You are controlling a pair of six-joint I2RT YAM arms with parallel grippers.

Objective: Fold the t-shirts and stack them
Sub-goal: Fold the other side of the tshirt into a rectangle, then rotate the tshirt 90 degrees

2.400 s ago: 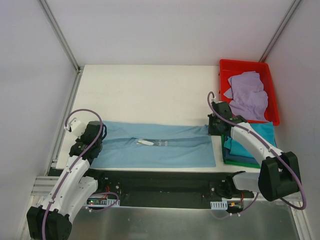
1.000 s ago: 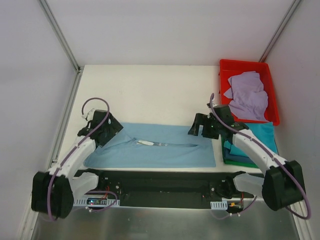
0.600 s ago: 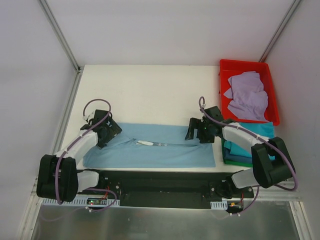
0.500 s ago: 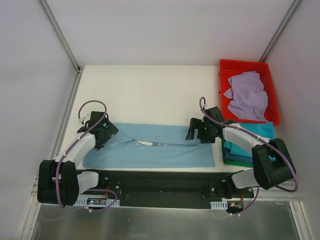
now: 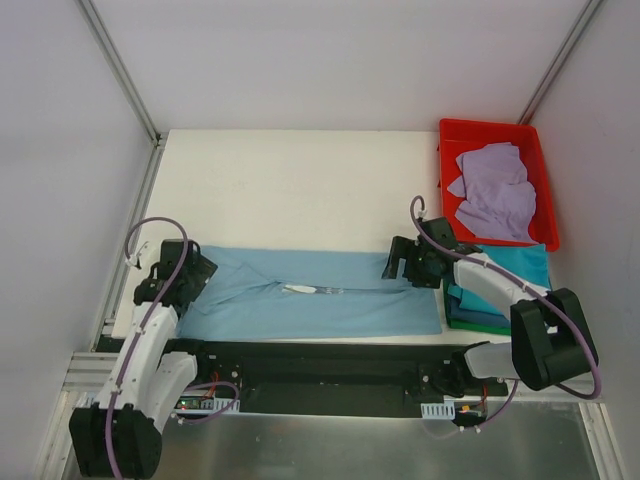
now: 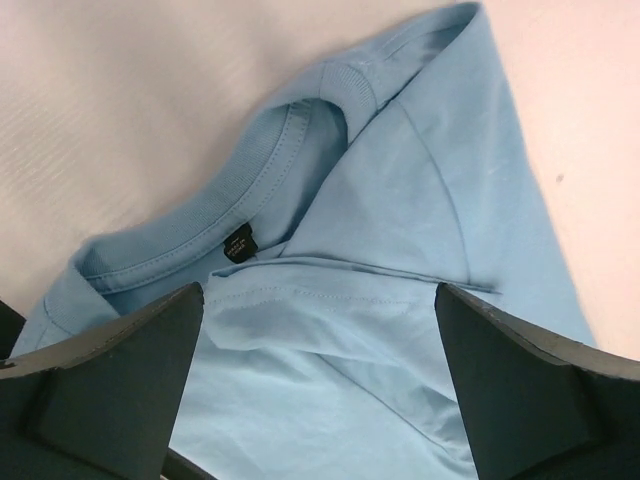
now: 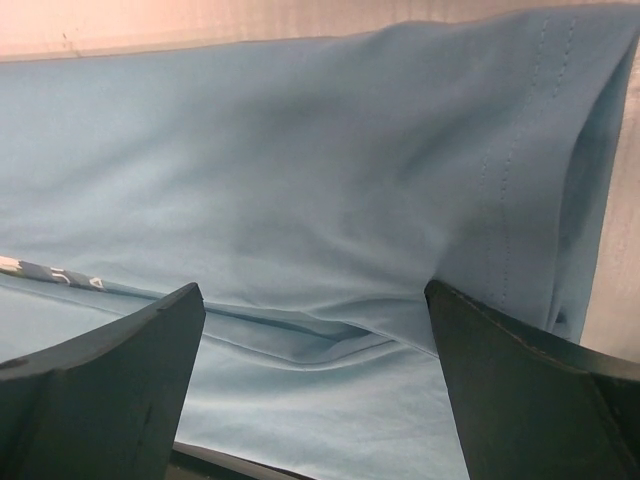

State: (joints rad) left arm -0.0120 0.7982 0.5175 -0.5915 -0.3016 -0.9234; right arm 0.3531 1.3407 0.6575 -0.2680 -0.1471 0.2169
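A light blue t-shirt lies on the white table near its front edge, folded lengthwise into a long strip. My left gripper hovers open over its left end, where the collar and its tag show between the fingers. My right gripper stands open over the right end, above a fold and the hem. White lettering peeks out at a fold. Neither holds cloth. A stack of folded t-shirts, teal on top, sits at the right. A lavender t-shirt lies crumpled.
The lavender t-shirt lies in a red plastic bin at the back right, just behind the folded stack. A metal frame rail runs along the table's left edge. The black base bar lies close to the shirt's near edge.
The left gripper has slid left to the shirt's collar end. The right gripper has shifted slightly right, and the shirt's right end now reaches a little further right. Both have opened.
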